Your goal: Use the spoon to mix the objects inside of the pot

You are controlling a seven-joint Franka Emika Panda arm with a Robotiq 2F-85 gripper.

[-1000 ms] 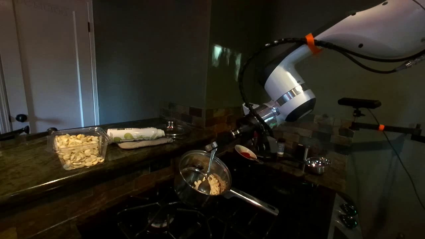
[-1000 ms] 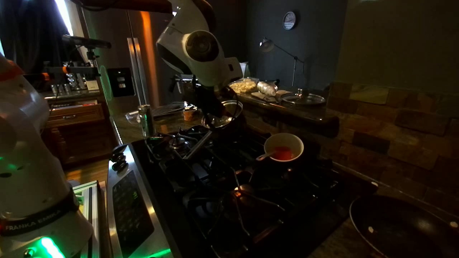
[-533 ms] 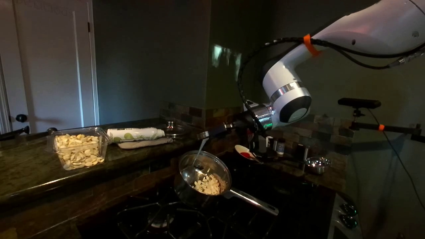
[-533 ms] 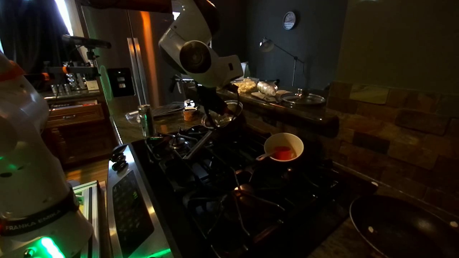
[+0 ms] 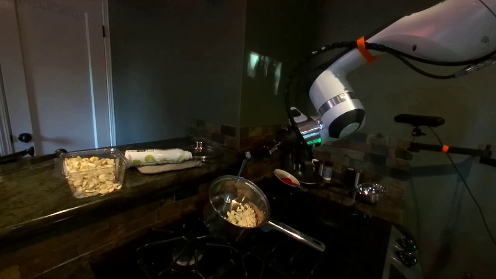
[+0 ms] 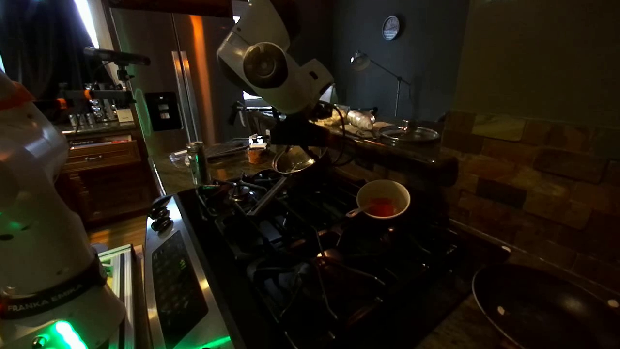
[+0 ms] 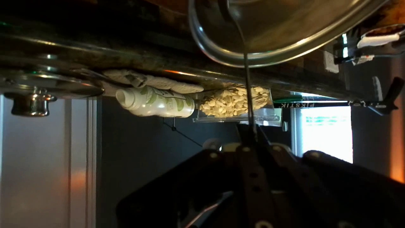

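The steel pot (image 5: 219, 223) sits tilted on the stove, with pale pieces (image 5: 243, 216) in its lower part. The pot also shows in an exterior view (image 6: 293, 162) and at the top of the wrist view (image 7: 218, 57). My gripper (image 5: 248, 155) is above the pot's far rim, shut on the end of the metal spoon's handle. In the wrist view, the fingertips of the gripper (image 7: 252, 133) pinch the spoon (image 7: 247, 85). The spoon slants down into the pot; its dim bowl end is near the inner wall, apart from the pieces.
The pot's long handle (image 5: 296, 234) sticks out over the stove. A white bowl with red contents (image 6: 383, 201) stands near it. On the raised counter are a clear tub of pale pieces (image 5: 93, 178), a white bottle (image 5: 157, 156) and a glass lid (image 6: 409, 133). A dark pan (image 6: 542, 310) lies nearby.
The spoon's bowl has left the pale pieces and moved up toward the pot's inner wall. My gripper rose and moved left in an exterior view, then shifted slightly back right. The pot stayed.
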